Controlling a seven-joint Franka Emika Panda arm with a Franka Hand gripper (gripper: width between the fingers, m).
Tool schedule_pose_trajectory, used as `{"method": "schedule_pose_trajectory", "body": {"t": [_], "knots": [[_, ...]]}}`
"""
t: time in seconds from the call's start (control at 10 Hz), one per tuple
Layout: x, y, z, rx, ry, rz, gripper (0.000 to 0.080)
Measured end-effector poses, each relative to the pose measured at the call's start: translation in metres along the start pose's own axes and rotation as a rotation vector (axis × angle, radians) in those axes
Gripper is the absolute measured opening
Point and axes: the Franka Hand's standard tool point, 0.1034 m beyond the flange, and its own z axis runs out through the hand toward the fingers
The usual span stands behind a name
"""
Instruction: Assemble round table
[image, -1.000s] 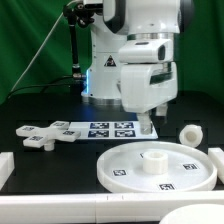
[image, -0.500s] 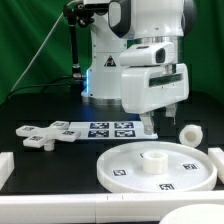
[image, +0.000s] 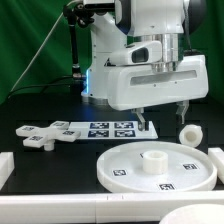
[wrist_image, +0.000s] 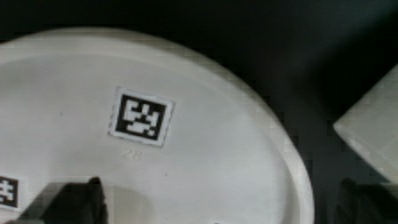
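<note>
The large rimmed round disc (image: 128, 166) lies flat at the front, with a short raised hub (image: 152, 160) at its middle. It fills the wrist view (wrist_image: 107, 70), showing a square tag (wrist_image: 143, 116). The short thick cylinder leg (image: 189, 133) lies on its side just beyond the disc on the exterior view's right. The cross-shaped foot piece (image: 40, 136) lies at the exterior view's left. My gripper (image: 162, 118) hangs open and empty above the disc's far edge, left of the leg. One dark fingertip (wrist_image: 71, 200) shows over the disc.
The marker board (image: 100, 128) lies flat behind the disc, next to the foot piece. White blocks stand at the table's left edge (image: 8, 165) and right edge (image: 215, 157). A white strip (image: 60, 210) runs along the front. A pale blurred shape (wrist_image: 374, 130) is beside the disc.
The wrist has turned, so the hand now faces broadside with its fingers spread left and right. It has also shifted slightly toward the exterior view's right. The parts have not moved.
</note>
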Motion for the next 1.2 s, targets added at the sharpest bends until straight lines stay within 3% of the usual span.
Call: {"method": "schedule_pose_trajectory", "body": {"t": [0.4,0.7,1.2], "knots": [[0.0,-0.004,0.001,0.014,0.0,0.24,0.0649],[0.02,-0.029,-0.005,0.04,-0.023,0.54,0.0649],[0.017,-0.038,-0.001,0.073,-0.043,0.906,0.0649]]}}
